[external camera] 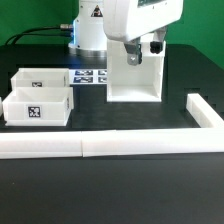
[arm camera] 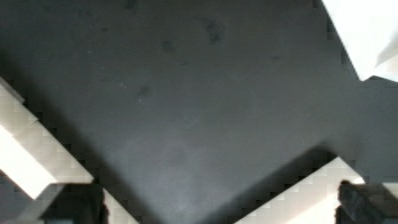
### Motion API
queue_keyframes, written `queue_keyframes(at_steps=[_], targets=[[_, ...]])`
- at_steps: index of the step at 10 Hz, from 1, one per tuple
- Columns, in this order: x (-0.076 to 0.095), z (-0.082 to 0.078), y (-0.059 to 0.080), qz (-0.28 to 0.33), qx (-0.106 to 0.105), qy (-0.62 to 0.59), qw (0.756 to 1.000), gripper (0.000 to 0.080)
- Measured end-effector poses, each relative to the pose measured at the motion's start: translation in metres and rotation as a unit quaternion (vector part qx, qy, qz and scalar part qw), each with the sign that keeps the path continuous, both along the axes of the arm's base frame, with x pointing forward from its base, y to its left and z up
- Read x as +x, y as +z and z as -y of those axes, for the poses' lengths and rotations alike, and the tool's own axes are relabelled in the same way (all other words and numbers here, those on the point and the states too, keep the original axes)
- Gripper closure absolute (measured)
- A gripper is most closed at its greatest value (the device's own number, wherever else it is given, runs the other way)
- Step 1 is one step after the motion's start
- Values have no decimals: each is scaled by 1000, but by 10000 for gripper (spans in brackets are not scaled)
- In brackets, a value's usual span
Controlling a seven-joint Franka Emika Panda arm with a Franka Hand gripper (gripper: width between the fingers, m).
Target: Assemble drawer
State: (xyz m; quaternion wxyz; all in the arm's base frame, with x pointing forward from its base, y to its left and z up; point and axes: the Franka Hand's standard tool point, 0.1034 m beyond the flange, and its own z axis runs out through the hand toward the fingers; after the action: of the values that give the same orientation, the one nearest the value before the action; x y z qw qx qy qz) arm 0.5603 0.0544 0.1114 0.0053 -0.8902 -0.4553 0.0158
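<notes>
**Desk:** Exterior view: why this layout?

**Photographer:** The rear drawer box (external camera: 45, 80) and the front drawer box (external camera: 38, 108) sit touching near the left edge of the surface (external camera: 120, 185). They stand apart from the tall drawer case (external camera: 135, 78) toward the far edge, likely staged for sliding in. A white rail (external camera: 100, 147) lines the near edge. The arm (external camera: 140, 18) hangs in front of the case, claw (external camera: 152, 47) pointing down.

**Desk:** Wrist view?

**Photographer:** Bare black surface fills it. The fingertips (arm camera: 71, 205) stand spread wide, pinching nothing. White edges (arm camera: 377, 40) flank the frame; I cannot tell which parts they are.
</notes>
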Motion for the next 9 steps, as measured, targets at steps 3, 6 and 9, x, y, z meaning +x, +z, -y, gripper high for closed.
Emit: queue_keyframes(at_steps=[3, 6, 9], targets=[[0, 0, 0, 0, 0, 0, 1000, 150], [-1, -1, 1, 1, 1, -17, 1000, 150], [-26, -14, 21, 3, -9, -148, 989, 150]])
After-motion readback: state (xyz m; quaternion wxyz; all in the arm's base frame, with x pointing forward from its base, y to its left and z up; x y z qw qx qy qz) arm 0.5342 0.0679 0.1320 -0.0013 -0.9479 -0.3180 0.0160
